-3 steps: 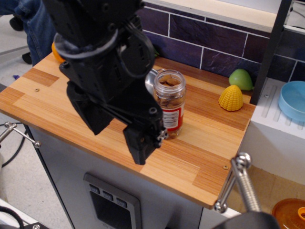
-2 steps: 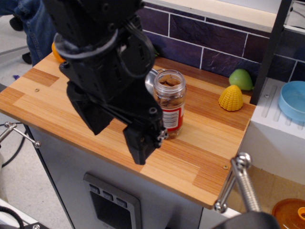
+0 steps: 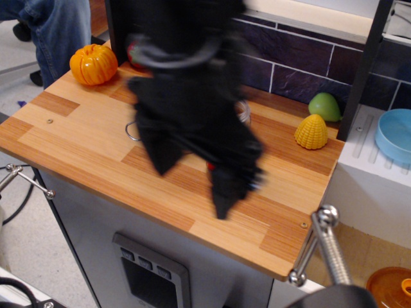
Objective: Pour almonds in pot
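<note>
Wood-grain planks in warm orange-brown make up the long rectangular countertop (image 3: 77, 138), which sits on a grey cabinet and runs back to a wall of dark purple tiles (image 3: 289, 61). Black and motion-blurred, the bulky robot arm (image 3: 186, 83) fills the middle of the view, hanging over the counter with its two dark prongs pointing down; the gripper (image 3: 196, 176) shows one prong to the left and a longer one to the right, but the smear makes it impossible to tell whether they are spread or clamped on anything. Behind the arm, only a sliver of the shallow shiny steel pot (image 3: 243, 110) shows: a thin wire loop handle at the left. The clear jar of almonds (image 3: 210, 166) is almost wholly hidden, with just a fleck of red label between the prongs and a bit of rim at the right. At the far left corner rests a ribbed orange toy pumpkin (image 3: 94, 63). Near the right end sit a yellow toy corn (image 3: 311, 132) and, just behind it, a green pear-like toy fruit (image 3: 325, 106). On the white surface to the right lies a light-blue bowl (image 3: 394, 135)
</note>
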